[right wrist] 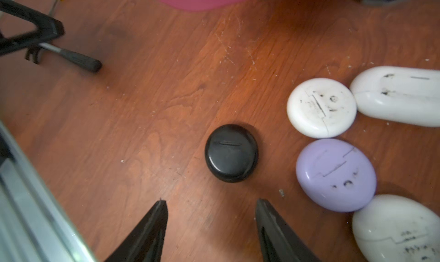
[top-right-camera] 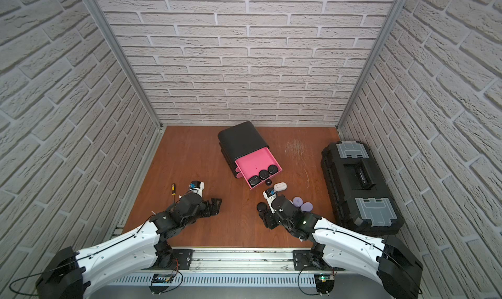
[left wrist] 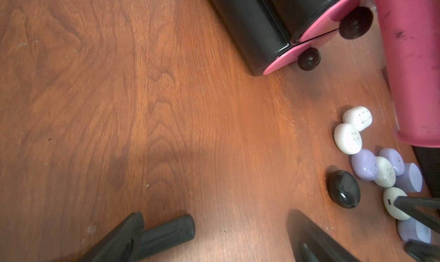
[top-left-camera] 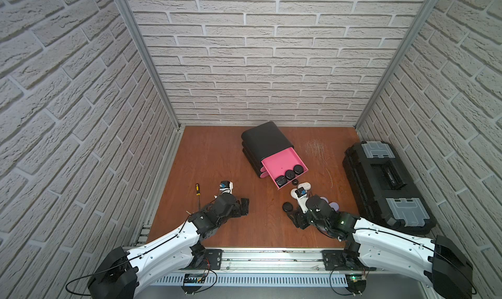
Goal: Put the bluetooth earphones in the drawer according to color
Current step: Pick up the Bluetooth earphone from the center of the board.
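the right pincer [right wrist: 210, 201] hangs low over the table [top-left-camera: 217, 161], its jaws about half apart and holding nothing. the loose black case [right wrist: 231, 153] lies flat just ahead of the tips, untouched. it sits toward the near side, right of centre, clear of the white case [right wrist: 321, 108] and purple case [right wrist: 335, 175] packed together on its right.

to take it well i'd run the jaws straight forward so one tip passes each side, then close across the widest part — it looks smooth and rounded, so a pinch near the edge would likely squirt it out. keep the right-hand tip off the purple one. from there it goes to the open top drawer [top-left-camera: 282, 161] of the cabinet [top-left-camera: 264, 140], where three black cases [top-left-camera: 289, 174] line the front wall.

the left pincer [left wrist: 214, 215] is spread wide and empty, over on the left.

the table is scuffed reddish wood — brick-pattern walls [top-left-camera: 258, 53] close three sides, a big toolbox [top-left-camera: 380, 175] stands at the right and a screwdriver [top-left-camera: 197, 189] lies at the left.
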Action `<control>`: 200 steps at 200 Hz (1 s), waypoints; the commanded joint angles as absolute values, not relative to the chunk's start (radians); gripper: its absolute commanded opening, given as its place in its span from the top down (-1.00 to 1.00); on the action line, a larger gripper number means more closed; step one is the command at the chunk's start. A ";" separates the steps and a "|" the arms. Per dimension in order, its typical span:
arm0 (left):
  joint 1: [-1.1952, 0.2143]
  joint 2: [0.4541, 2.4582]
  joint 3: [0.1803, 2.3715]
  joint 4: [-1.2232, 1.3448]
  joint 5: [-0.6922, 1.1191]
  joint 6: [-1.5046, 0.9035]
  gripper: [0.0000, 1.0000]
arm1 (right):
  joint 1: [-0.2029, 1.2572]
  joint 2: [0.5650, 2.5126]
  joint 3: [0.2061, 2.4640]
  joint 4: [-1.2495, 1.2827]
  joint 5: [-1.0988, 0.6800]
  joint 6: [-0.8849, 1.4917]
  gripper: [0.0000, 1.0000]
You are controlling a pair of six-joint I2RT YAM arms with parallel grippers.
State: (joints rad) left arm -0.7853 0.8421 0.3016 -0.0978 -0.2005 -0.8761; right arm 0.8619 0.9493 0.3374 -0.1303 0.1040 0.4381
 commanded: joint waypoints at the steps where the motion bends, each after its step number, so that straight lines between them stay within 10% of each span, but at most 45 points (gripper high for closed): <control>1: -0.778 0.818 0.287 -0.090 -0.208 -0.880 -0.96 | 0.896 0.976 0.310 0.028 0.214 0.437 -0.32; 120: -0.768 0.783 0.276 -0.112 -0.210 -0.879 -0.97 | 0.978 1.353 0.377 0.163 0.367 0.482 -0.35; 200: -0.759 0.734 0.268 -0.147 -0.212 -0.878 -0.97 | 0.994 1.432 0.461 0.081 0.327 0.488 0.38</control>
